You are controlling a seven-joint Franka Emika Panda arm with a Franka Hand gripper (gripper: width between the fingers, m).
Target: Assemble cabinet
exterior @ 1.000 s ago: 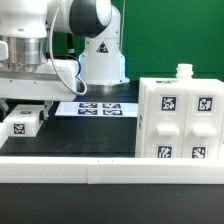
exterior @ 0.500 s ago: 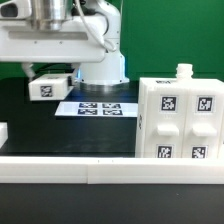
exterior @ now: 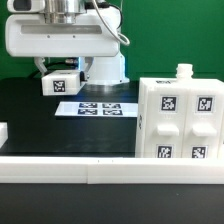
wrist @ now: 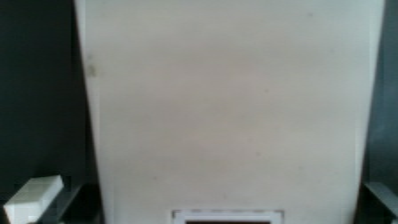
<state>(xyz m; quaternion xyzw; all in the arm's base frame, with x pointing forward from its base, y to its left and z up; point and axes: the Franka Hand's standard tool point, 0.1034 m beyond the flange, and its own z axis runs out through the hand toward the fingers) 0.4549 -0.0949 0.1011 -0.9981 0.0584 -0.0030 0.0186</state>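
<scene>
The cabinet, a large white box with tagged inset panels, stands on the black table at the exterior view's right. My gripper hangs above the table at the back left, well apart from the cabinet. It is shut on a small white panel part that bears two tags and is held clear of the table. In the wrist view that white part fills most of the frame between my fingers, with my gripper closed around it.
The marker board lies flat on the table below and to the right of the held part. A white rail runs along the front. A small white piece sits at the left edge. A white knob stands on the cabinet.
The white part was on the table at the left a second ago. My gripper has lifted it and carried it up and to the right, toward the marker board.
</scene>
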